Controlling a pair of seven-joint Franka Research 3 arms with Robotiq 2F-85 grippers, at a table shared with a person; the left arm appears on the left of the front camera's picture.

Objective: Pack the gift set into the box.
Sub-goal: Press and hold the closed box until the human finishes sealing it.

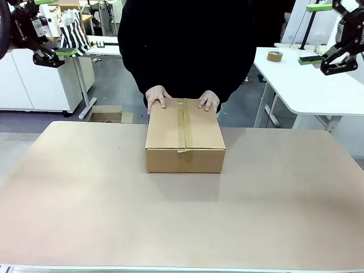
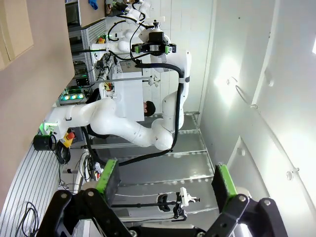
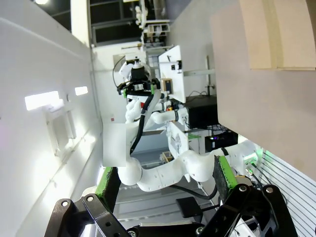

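Note:
The box [image 1: 185, 136], a plain brown carton with its top flaps folded shut, sits on the tan table [image 1: 85, 193] toward the far middle. A person in black stands behind it, with one hand [image 1: 158, 96] and the other hand [image 1: 209, 100] resting on the box's far edge. The gift set is out of view. My left gripper [image 1: 54, 27] hangs open high at the far left, well away from the box. High at the far right, my right gripper [image 1: 314, 33] is open too. The left gripper [image 2: 167, 180] and right gripper [image 3: 165, 180] both hold nothing. A corner of the box [image 2: 15, 27] shows in the left wrist view, and part of the box [image 3: 279, 32] shows in the right wrist view.
A tape roll [image 1: 274, 56] lies on a white side table [image 1: 307, 91] at the back right. A small open carton [image 1: 108, 114] sits on the floor beyond the table's far left edge. Wide bare tabletop lies in front of and beside the box.

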